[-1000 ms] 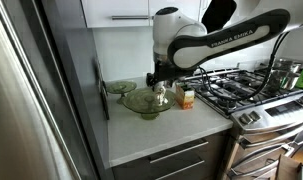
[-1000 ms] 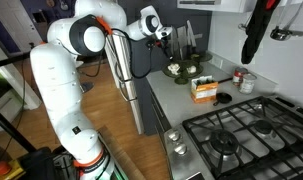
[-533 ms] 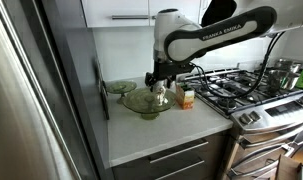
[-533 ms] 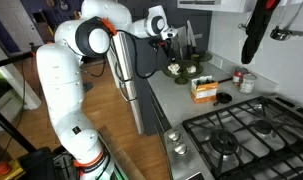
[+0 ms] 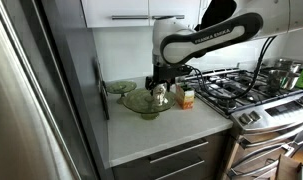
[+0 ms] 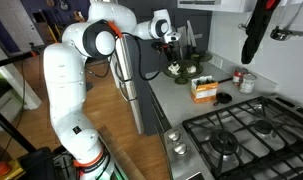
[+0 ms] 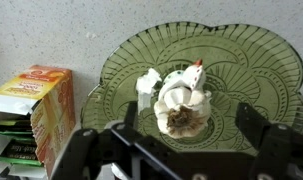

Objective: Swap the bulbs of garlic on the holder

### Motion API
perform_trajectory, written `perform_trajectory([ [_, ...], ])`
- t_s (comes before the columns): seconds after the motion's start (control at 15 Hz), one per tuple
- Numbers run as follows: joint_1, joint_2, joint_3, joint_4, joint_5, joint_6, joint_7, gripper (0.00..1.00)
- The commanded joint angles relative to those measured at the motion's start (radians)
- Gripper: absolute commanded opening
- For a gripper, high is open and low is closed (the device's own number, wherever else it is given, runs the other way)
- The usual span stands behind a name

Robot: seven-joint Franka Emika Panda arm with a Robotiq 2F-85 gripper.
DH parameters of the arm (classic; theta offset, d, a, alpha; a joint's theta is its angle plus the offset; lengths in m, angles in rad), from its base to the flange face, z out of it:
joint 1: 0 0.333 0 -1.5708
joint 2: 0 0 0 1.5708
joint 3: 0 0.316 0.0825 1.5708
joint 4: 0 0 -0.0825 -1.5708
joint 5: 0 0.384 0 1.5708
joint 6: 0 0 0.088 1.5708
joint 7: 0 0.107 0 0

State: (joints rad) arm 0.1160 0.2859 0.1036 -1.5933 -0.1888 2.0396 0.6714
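With the fingers (image 7: 259, 128) spread empty above the bulbs of garlic (image 7: 183, 105) in the holder (image 7: 256, 55), lowering straight and centring on one bulb seemed wise.

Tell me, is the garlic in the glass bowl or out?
In: the wrist view shows the garlic bulbs lying inside the holder.

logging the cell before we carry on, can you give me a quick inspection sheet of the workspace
surface: pale counter, no spills seen
job's things: garlic heaped mid green bowl; bulb count unclear
clutter: carton beside the bowl; small dish by the wall; can near the stove
grippers: gripper open over the garlic, a finger on either side
cables: black cable loops under the arm
surroundings: gas stove, white cabinets
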Motion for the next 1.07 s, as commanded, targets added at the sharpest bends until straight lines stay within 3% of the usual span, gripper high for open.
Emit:
perform_trajectory([
  [0.0,0.016,0.031,-0.024,0.039,0.049,-0.03,-0.045,0.96],
  [0.2,0.016,0.045,-0.031,0.053,0.061,-0.03,-0.061,0.81],
  [0.33,0.016,0.053,-0.033,0.059,0.069,-0.031,-0.07,0.79],
  [0.67,0.021,0.07,-0.037,0.073,0.079,-0.036,-0.086,0.83],
  [1.0,0.022,0.075,-0.043,0.075,0.083,-0.042,-0.095,0.37],
])
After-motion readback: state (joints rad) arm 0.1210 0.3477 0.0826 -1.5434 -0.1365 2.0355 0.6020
